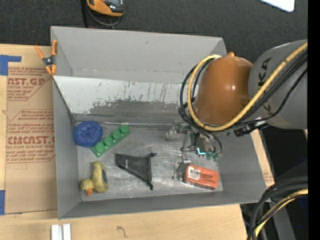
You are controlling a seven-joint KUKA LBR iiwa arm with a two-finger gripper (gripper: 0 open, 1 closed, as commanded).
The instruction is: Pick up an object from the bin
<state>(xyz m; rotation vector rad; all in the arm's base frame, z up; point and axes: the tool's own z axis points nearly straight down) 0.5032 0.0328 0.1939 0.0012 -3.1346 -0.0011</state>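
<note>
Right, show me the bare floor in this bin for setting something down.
Bare floor runs along the back wall, between the green block and the gripper. Left end is crowded: blue ball, yellow duck. Black wedge and orange packet take the front.

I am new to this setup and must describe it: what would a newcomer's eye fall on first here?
The arm's big orange cover at the right of the grey bin strikes first, with the pincer below it beside an orange pack with a white label on the bin floor. On the left lie a blue ball, a green studded block and a yellow rubber duck; a black triangular piece lies in the middle.
</note>
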